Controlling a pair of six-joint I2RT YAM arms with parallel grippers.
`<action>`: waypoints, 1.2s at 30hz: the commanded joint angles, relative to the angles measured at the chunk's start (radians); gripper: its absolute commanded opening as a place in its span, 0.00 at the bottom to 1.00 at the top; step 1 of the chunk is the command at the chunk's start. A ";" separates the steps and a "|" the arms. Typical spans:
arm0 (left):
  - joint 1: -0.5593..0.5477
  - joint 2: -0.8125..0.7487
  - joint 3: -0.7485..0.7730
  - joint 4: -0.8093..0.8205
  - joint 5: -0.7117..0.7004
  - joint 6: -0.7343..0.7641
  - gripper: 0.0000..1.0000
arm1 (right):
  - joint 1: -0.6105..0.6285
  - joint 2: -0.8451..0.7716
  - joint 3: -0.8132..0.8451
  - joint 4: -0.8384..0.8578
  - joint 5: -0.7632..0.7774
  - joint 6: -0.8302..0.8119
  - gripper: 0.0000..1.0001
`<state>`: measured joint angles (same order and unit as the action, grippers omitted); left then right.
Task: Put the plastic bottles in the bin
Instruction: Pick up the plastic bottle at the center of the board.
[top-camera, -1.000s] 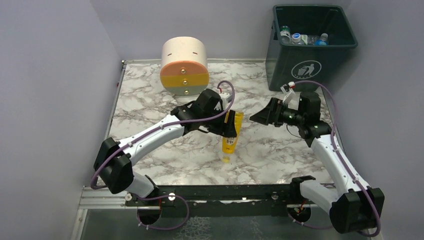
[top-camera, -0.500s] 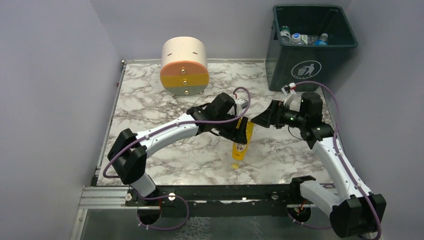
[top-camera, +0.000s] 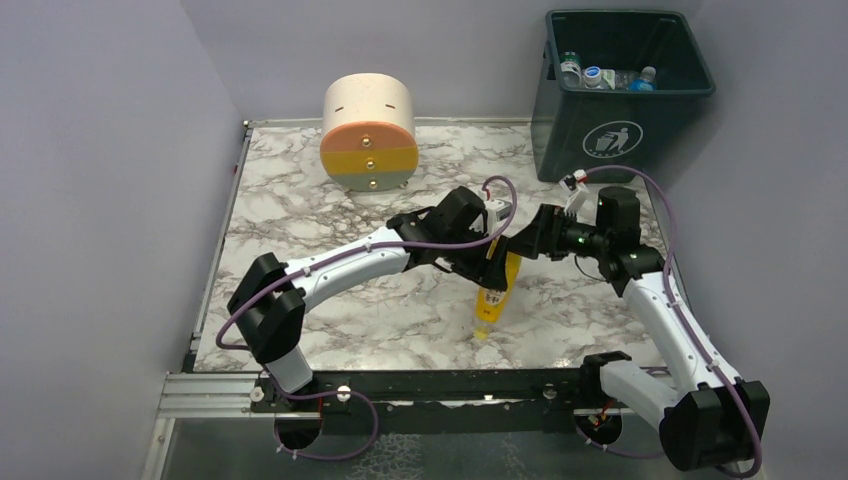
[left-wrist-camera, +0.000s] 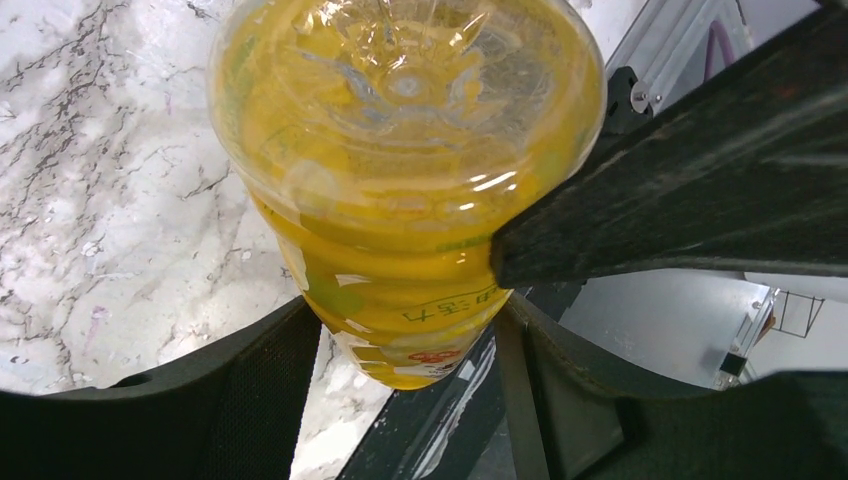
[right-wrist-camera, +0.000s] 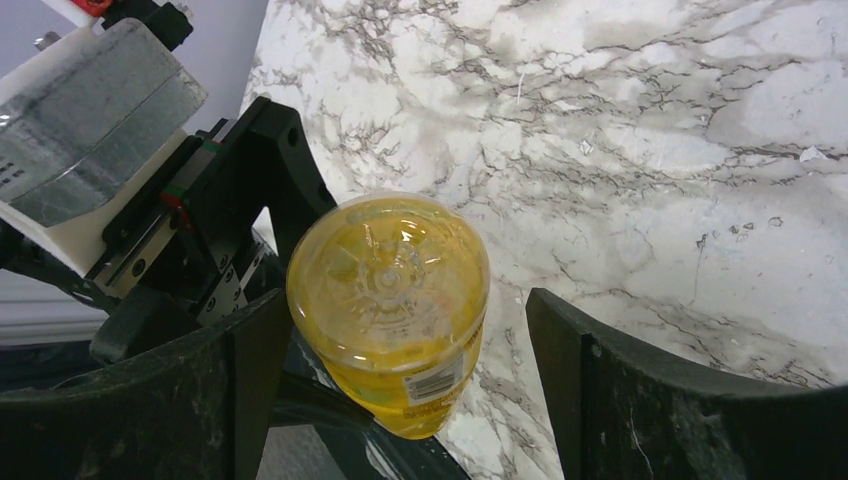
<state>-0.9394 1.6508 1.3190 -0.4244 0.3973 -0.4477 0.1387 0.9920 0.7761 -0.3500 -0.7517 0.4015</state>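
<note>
A yellow plastic bottle (top-camera: 493, 297) hangs cap-down above the marble table, right of centre. My left gripper (top-camera: 494, 266) is shut on its body. From the left wrist the bottle (left-wrist-camera: 400, 150) fills the view, base toward the camera, between my left gripper's (left-wrist-camera: 405, 322) fingers. My right gripper (top-camera: 524, 241) stands open at the bottle's upper end. In the right wrist view the bottle's base (right-wrist-camera: 388, 290) lies between my right gripper's (right-wrist-camera: 405, 312) fingers, close against the left one and well apart from the right one. The dark green bin (top-camera: 620, 135) stands at the back right, with several bottles (top-camera: 596, 76) inside.
A cream cylindrical drawer unit (top-camera: 368, 128) with orange and yellow fronts sits at the back, left of the bin. The table's black front rail (top-camera: 450, 383) runs along the near edge. Grey walls close in both sides.
My left arm has carried the yellow bottle to the right, up to my right gripper. The right gripper's jaws have narrowed a little and now straddle the bottle's base.
</note>
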 joint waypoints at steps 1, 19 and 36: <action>-0.013 0.011 0.057 0.029 0.033 0.002 0.66 | 0.007 0.012 -0.031 0.030 -0.006 0.001 0.89; -0.015 0.012 0.075 0.044 -0.003 0.003 0.66 | 0.009 0.008 -0.068 0.054 -0.014 0.012 0.71; -0.013 -0.093 0.052 0.028 -0.160 0.009 0.99 | 0.007 0.003 -0.057 0.045 0.003 0.026 0.64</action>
<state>-0.9504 1.6379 1.3640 -0.4198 0.2932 -0.4423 0.1387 1.0077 0.7181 -0.3161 -0.7525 0.4179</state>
